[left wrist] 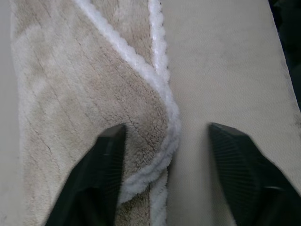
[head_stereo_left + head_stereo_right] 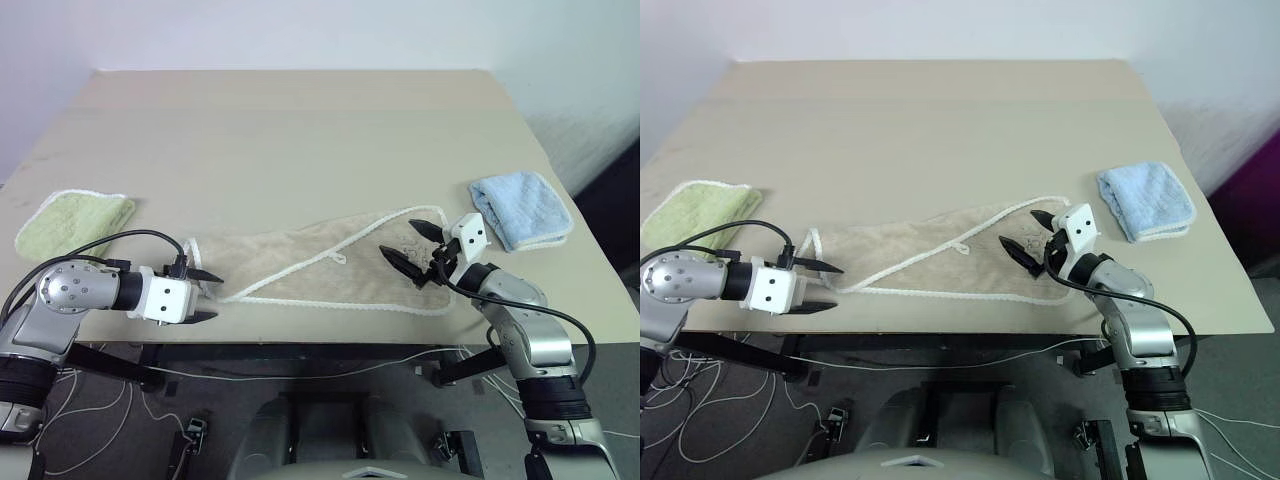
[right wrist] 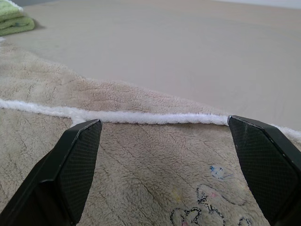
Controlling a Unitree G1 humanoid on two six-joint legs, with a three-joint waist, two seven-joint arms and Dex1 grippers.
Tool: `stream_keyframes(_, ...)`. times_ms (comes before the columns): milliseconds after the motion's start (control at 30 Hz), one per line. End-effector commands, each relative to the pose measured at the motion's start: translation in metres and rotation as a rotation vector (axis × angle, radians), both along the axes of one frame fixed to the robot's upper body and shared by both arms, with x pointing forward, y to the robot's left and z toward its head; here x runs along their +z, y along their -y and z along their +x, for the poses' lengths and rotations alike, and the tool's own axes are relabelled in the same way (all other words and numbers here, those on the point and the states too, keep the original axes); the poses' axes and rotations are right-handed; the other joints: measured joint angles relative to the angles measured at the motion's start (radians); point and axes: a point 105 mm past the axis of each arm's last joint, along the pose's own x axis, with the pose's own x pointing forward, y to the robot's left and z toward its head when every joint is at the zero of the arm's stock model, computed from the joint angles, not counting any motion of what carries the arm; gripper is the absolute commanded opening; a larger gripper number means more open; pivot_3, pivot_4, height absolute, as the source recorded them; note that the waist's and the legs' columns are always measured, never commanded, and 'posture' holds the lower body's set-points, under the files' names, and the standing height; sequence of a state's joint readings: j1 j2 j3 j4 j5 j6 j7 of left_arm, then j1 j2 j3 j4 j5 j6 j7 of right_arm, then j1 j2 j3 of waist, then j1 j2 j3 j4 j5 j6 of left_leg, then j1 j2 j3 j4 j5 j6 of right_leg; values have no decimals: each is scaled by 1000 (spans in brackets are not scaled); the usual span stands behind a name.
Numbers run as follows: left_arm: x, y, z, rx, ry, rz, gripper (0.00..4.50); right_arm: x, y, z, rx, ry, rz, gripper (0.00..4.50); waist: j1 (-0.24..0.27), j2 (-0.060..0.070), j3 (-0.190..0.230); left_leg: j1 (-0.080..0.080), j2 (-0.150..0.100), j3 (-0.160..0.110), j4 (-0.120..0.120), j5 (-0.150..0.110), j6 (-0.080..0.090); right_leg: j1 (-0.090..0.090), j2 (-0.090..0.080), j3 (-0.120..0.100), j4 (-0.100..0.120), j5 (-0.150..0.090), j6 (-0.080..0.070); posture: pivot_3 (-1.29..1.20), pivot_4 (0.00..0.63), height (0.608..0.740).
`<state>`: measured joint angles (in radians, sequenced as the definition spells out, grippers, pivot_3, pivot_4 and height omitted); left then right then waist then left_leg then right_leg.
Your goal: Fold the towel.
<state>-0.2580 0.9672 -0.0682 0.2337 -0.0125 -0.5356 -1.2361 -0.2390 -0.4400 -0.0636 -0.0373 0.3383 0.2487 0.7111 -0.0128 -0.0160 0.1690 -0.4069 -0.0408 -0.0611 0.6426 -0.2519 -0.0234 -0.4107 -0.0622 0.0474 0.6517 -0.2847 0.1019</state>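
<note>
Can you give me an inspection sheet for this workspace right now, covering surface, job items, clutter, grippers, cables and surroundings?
Surface: beige table, far half bare.
Job's things: tan towel lies along the near edge, partly folded, a white-edged flap laid diagonally across it.
Clutter: folded green towel at the robot's left, folded blue towel at its right, both apart from the tan one.
Grippers: left gripper at the towel's left end, fingers apart astride its white border, not closed on it; right gripper over the right end, fingers wide apart, holding nothing.
Cables: black cable loops over the left arm; loose white wires on the floor.
Surroundings: pale wall behind the table.
</note>
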Motion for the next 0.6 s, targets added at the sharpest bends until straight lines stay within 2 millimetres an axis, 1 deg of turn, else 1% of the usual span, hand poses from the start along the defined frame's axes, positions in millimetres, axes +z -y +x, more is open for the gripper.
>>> stream_keyframes(33,4,-5,1,15,25,14,1733,16,-6,-1,24,57,17,4500,-1,0,0,0,0,0,0,0,0,0,0,0,0,0,0,0,150,740)
stream_keyframes(200,3,-8,4,35,27,11,1733,17,-8,0,28,59,23,4500,-2,0,0,0,0,0,0,0,0,0,0,0,0,0,0,0,150,740)
stream_keyframes(300,3,-5,4,29,25,-6,1733,17,-8,-1,29,59,24,4500,-2,0,0,0,0,0,0,0,0,0,0,0,0,0,0,0,150,740)
stream_keyframes(400,4,-2,3,22,16,-34,1168,16,-7,-1,28,57,22,4500,-2,0,0,0,0,0,0,0,0,0,0,0,0,0,0,0,150,740)
stream_keyframes(500,7,-3,1,30,-8,-68,203,16,-5,-1,24,56,20,4500,-2,0,0,0,0,0,0,0,0,0,0,0,0,0,0,0,150,740)
stream_keyframes(533,8,-3,1,33,-18,-77,41,16,-4,-1,22,56,19,4500,-2,0,0,0,0,0,0,0,0,0,0,0,0,0,0,0,150,740)
stream_keyframes(600,8,-4,-1,40,-34,-90,41,16,-3,-1,19,58,18,4500,-2,0,0,0,0,0,0,0,0,0,0,0,0,0,0,0,150,740)
